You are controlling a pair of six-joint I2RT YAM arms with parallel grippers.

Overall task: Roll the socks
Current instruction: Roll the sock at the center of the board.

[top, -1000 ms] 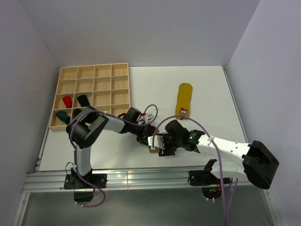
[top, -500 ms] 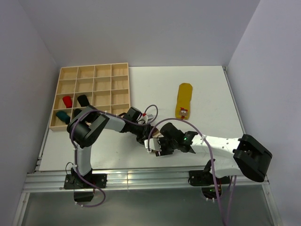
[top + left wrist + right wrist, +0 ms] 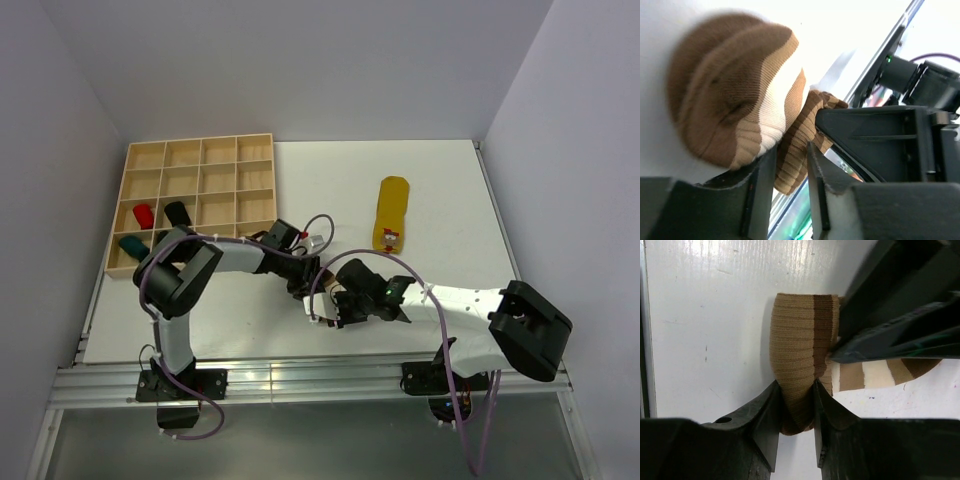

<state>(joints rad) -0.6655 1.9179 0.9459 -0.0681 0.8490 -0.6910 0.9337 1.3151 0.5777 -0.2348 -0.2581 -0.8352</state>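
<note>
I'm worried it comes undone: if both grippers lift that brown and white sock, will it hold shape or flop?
Probably floppy: the sock is ribbed knit that bunches where the right gripper pinches it. Likely light, and the ribs should resist slipping. The end the left gripper is letting go of may unwind.

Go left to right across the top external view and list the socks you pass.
Teal sock → red sock → black sock, all in the wooden tray → brown-and-white sock mid-table → yellow sock.
</note>
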